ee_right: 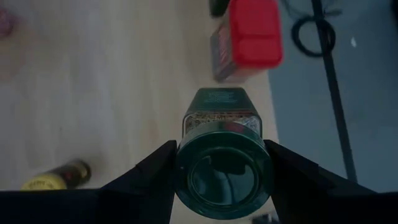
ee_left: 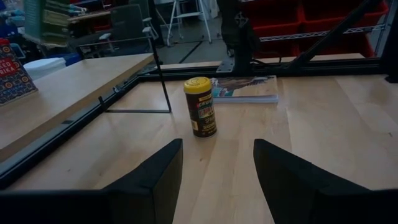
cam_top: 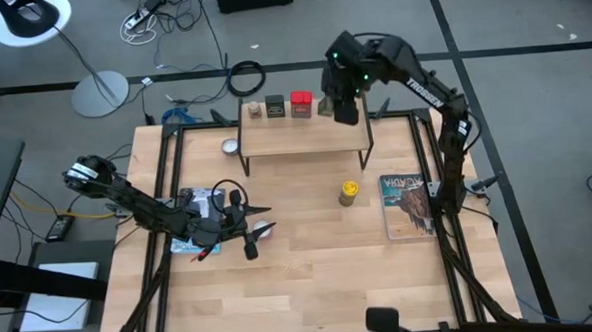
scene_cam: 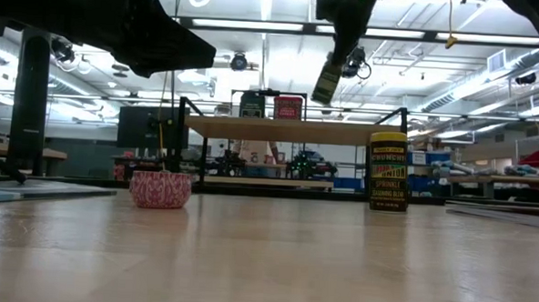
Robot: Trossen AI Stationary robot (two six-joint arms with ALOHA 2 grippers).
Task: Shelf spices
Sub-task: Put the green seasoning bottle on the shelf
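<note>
The light-wood shelf [cam_top: 305, 138] stands at the table's far side. On its far edge stand a small brownish jar [cam_top: 256, 110], a black tin [cam_top: 275, 108] and a red tin [cam_top: 300, 105]. My right gripper [cam_top: 346, 109] hangs above the shelf's right end, shut on the green-capped jar [ee_right: 219, 115], which also shows in the air in the low view [scene_cam: 327, 81]. The yellow jar [cam_top: 348, 192] stands upright on the tabletop in front of the shelf. My left gripper [ee_left: 214, 180] waits open, near the table's left side, pointing at the yellow jar [ee_left: 200, 106]. My right gripper pinches the jar's green cap [ee_right: 222, 171] between its two fingers [ee_right: 155, 171], one on each side. The fingers come slanting down from above. The jar hangs tilted below them, lifted clear above the shelf, next to the red tin [ee_right: 245, 37].
A flat book [cam_top: 408, 203] lies right of the yellow jar, another [cam_top: 194, 231] under my left arm. One small round disc [cam_top: 231, 146] lies left of the shelf, a small pink-and-white cup by my left gripper. The shelf's right half shows bare wood.
</note>
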